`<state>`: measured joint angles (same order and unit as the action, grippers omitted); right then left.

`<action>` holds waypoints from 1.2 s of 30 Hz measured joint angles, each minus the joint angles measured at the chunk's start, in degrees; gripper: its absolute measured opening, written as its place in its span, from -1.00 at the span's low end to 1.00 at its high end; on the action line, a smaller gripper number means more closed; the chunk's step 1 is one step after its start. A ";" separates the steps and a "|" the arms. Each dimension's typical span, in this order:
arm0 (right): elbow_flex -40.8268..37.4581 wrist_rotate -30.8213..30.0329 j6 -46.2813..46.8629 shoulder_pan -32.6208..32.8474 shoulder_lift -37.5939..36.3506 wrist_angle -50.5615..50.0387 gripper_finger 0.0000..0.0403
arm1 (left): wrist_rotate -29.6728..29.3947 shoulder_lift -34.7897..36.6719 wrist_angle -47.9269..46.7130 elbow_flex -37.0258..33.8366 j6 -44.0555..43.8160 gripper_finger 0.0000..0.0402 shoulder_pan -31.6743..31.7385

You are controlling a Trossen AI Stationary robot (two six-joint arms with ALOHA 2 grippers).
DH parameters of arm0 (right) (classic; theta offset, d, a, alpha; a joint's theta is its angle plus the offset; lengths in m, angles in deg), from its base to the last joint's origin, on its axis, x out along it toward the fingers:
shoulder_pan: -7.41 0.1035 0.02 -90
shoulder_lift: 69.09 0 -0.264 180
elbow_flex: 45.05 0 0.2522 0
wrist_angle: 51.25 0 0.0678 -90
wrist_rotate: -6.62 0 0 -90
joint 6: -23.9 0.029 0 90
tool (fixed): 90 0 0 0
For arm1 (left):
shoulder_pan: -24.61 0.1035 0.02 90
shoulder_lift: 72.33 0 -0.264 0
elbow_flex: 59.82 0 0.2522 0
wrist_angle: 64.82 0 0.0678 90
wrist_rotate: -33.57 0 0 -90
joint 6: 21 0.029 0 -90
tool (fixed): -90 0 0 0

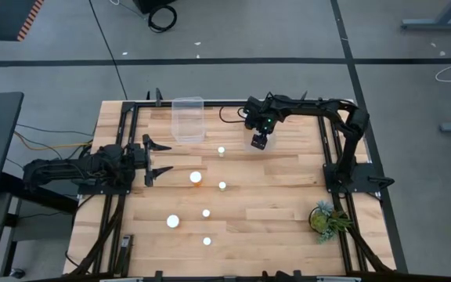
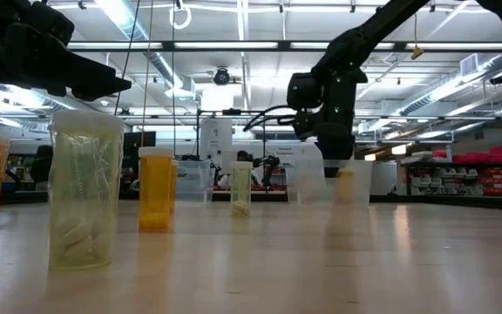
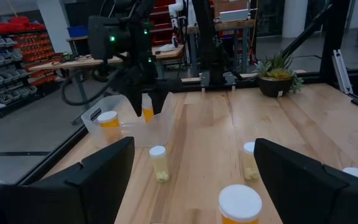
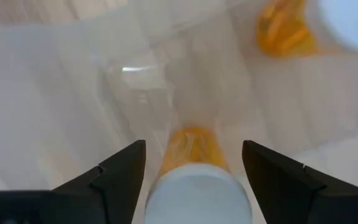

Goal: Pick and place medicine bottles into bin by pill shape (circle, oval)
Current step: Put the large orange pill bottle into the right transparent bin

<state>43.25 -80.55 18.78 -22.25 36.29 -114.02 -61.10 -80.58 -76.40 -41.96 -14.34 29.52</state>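
An industrial workshop or robotics lab: a butcher-block worktable [image 1: 272,196] stands on a grey concrete floor [image 1: 233,31] crossed by dark tape lines. Beyond the table, long fluorescent ceiling lights [image 2: 234,45] run overhead, shelving racks of red parts bins [image 2: 486,170] line the room at 3 o'clock, and further workbenches [image 3: 79,62] stand behind.

The bottle [image 4: 197,180] between the right gripper's [image 4: 194,163] fingers was cut off by the frame edge — its cap blurred. Pill shapes perhaps showed in the near bottle [image 2: 84,192] — elsewhere too small.
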 joint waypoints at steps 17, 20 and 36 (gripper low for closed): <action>10.64 -4.51 1.29 5.27 0.00 -9.02 0.36 | 0.00 0.00 0.00 0.00 0.02 0.70 -0.02; 12.52 -4.54 1.48 6.40 0.00 -10.19 0.36 | -0.01 0.00 0.00 -0.01 0.00 0.70 -0.01; 18.78 -8.39 4.66 13.30 -11.40 -15.95 0.36 | -0.02 0.00 0.02 0.00 0.02 0.70 0.00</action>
<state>62.03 -88.94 23.44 -8.94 24.90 -129.98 -61.12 -80.58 -76.38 -41.97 -14.32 29.51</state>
